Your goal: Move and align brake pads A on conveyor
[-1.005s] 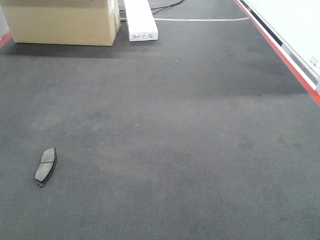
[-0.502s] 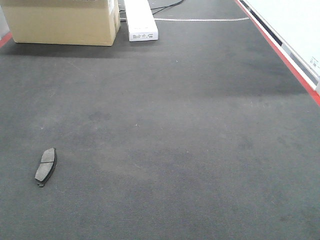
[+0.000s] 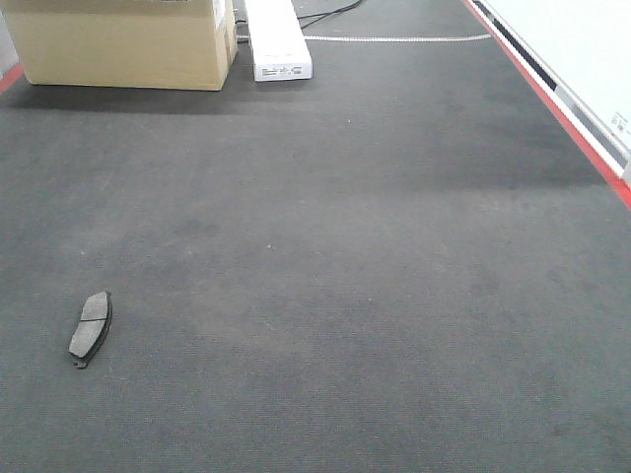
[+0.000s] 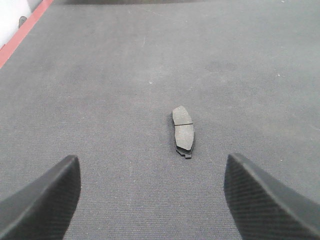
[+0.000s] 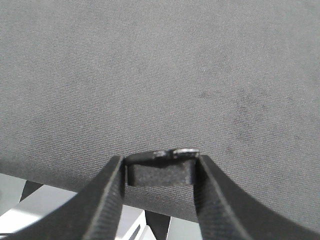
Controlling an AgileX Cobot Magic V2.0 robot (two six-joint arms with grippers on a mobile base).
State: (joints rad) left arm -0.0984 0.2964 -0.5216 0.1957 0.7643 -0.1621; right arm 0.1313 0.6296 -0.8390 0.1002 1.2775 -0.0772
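One brake pad A (image 3: pixel 90 328) lies flat on the charcoal conveyor (image 3: pixel 375 246) at the near left, long axis roughly along the belt. In the left wrist view the same pad (image 4: pixel 183 131) sits ahead of my left gripper (image 4: pixel 152 192), whose two dark fingers stand wide apart with only belt between them. My right gripper (image 5: pixel 159 172) is shut on another brake pad A (image 5: pixel 161 172), held edge-on between the fingertips above the conveyor's near edge (image 5: pixel 150 100). Neither gripper shows in the front view.
A cardboard box (image 3: pixel 123 41) and a white oblong box (image 3: pixel 276 39) stand at the far end of the belt. Red frame edges run along the right side (image 3: pixel 552 103) and far left (image 4: pixel 22 35). Pale floor shows below the belt edge (image 5: pixel 35 205).
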